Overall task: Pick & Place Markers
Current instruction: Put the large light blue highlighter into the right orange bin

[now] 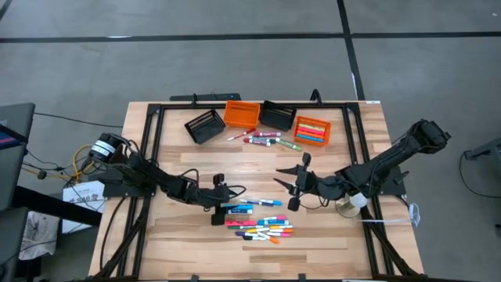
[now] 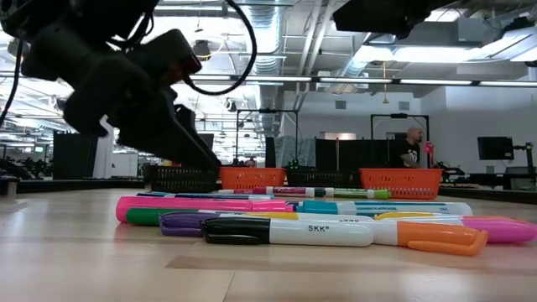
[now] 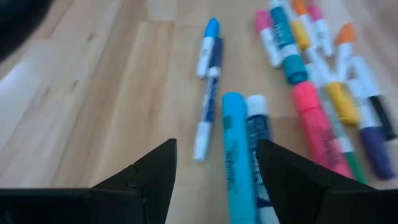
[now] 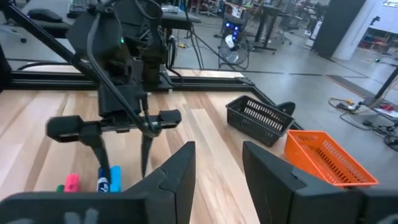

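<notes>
Left tool [image 1: 220, 205] low over the counter [image 1: 172, 235], fingers apart astride a light-blue marker [image 3: 236, 155] beside the markers [image 1: 262, 227] heap, right tool [image 1: 295, 188] empty nearby, fingers partly apart, more markers near four bins [image 1: 242, 114].

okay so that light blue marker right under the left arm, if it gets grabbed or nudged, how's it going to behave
The light blue marker looks like a rigid plastic barrel, so it should stay stiff and probably light. Its round, smooth body may roll or slip if pushed sideways. It lies against a dark blue marker between the open fingers of the left end effector, so a nudge would likely move both.
</notes>
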Motion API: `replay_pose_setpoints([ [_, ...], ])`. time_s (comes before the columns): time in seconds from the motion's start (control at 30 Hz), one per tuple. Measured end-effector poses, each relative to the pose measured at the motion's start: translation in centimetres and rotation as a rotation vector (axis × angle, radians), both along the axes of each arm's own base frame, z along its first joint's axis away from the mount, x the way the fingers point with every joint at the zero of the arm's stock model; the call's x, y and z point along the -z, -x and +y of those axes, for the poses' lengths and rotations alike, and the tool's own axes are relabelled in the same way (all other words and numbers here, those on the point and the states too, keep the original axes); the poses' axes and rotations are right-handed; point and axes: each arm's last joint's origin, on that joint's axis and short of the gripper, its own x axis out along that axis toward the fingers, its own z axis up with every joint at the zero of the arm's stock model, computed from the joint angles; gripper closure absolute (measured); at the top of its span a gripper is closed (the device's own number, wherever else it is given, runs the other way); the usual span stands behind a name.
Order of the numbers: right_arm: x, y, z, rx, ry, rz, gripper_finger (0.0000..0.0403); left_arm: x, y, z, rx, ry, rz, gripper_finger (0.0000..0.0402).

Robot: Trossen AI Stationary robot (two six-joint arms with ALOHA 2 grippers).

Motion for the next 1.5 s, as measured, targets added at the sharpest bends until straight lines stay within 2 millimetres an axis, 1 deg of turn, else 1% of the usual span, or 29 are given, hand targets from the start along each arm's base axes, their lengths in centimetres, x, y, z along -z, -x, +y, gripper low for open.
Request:
replay_pose_setpoints([
  [0.17, 0.0, 0.2, 0.4, -0.015, -0.007, -0.002, 0.0282, 0.8, -0.1, 0.0, 0.003, -0.008, 0.028, 0.0181],
  [0.33, 0.0, 0.3, 0.8, -0.031, -0.007, -0.002, 0.0282, 0.9, -0.1, 0.1, 0.001, -0.007, 0.030, 0.0181],
  [0.43, 0.0, 0.3, 0.6, -0.026, -0.008, -0.002, 0.0282, 1.0, -0.1, 0.1, 0.000, -0.005, 0.032, 0.0181],
  [0.63, 0.0, 0.2, 0.5, -0.022, -0.008, -0.003, 0.0282, 2.5, -0.1, 0.0, -0.010, -0.013, 0.086, 0.0185],
  [0.73, 0.0, 0.2, 0.5, -0.022, -0.009, -0.003, 0.0282, 2.8, -0.2, 0.0, -0.011, -0.012, 0.090, 0.0194],
  [1.23, 0.0, 0.2, 0.5, -0.022, -0.009, -0.003, 0.0282, 2.8, -0.2, 0.0, -0.004, -0.019, 0.092, 0.0257],
  [1.5, 0.0, 0.2, 0.5, -0.022, -0.009, -0.003, 0.0282, 2.8, -0.3, 0.4, -0.019, -0.019, 0.093, 0.0291],
])
